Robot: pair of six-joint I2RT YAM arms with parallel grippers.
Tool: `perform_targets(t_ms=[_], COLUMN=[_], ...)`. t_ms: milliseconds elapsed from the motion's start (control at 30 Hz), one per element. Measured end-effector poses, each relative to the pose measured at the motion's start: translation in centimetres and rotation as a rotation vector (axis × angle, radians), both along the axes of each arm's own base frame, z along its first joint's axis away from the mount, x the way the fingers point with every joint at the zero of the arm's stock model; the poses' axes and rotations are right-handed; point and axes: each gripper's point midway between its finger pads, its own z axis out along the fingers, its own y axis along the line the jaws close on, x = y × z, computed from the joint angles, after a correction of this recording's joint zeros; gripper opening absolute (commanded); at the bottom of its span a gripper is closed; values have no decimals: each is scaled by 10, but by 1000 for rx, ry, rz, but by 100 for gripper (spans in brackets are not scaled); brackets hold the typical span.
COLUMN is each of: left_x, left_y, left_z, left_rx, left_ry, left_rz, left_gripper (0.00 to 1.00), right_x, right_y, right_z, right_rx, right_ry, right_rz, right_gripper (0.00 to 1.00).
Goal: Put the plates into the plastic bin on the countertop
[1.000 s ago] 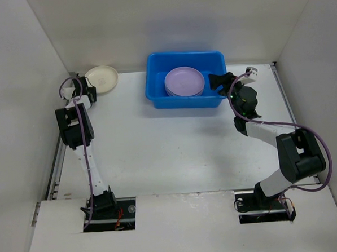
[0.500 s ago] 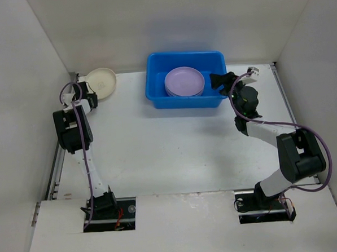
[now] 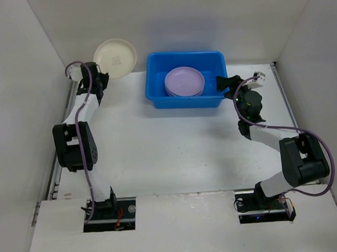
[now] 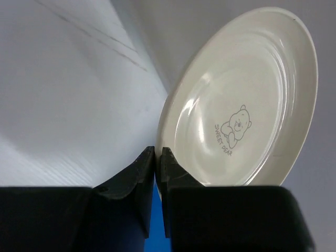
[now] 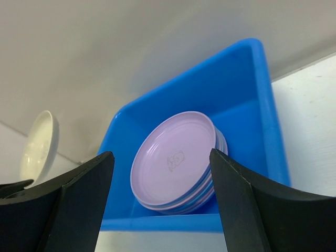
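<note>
My left gripper (image 3: 101, 77) is shut on the rim of the cream plate (image 3: 115, 58) and holds it raised and tilted, left of the blue plastic bin (image 3: 210, 59). In the left wrist view the jaws pinch the cream plate (image 4: 241, 105) at its lower left edge, at my left gripper (image 4: 158, 157). A stack of plates with the lavender plate (image 3: 184, 81) on top sits inside the bin. My right gripper (image 3: 224, 81) is open and empty at the bin's right side. The right wrist view shows the lavender plate (image 5: 173, 160), the bin (image 5: 247, 73) and the cream plate (image 5: 38, 144).
The white countertop (image 3: 175, 142) is enclosed by white walls. Metal rails (image 3: 56, 166) run along its sides.
My left gripper has lifted the cream plate off the countertop and carried it up and to the right, tilting it. My right gripper has moved slightly right, away from the bin.
</note>
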Motion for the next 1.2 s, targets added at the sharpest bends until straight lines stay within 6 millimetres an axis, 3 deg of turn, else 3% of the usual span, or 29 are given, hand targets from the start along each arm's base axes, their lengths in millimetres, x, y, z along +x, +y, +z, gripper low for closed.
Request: perform_targets(t_ms=[67,267,400,500,800,1000,1133,1200], left_x=[8,21,22,19,23,28,31,32], left_y=[-33,-141,-204,-236,-288,-302,-301,-299], left_z=[20,46,42,27,-11,-35,-41,-41], left_rx=[47,243,348,409,578,639,658,671], left_ry=[-42,-113,-145,-142,-133,-115,-110,-110], left_rz=[-91,-417,-596,-692,-854,-904,-911,-911], left_gripper=[7,7,7,7,9,15,29,41], right_x=[-1,-3,-3,-3,-3,-4,-4,-4], right_y=[-7,-23,-23,-23,-23,-22,-22,-21], right_z=[1,-2,-1,0,3,4,5,5], right_rx=[6,28,36,41,47,48,48,47], right_ry=[-1,4,2,-5,-16,-19,-23,-23], right_rz=[-24,-72,-74,-74,-72,-68,-64,-62], right_gripper=[79,79,79,79,79,79,79,79])
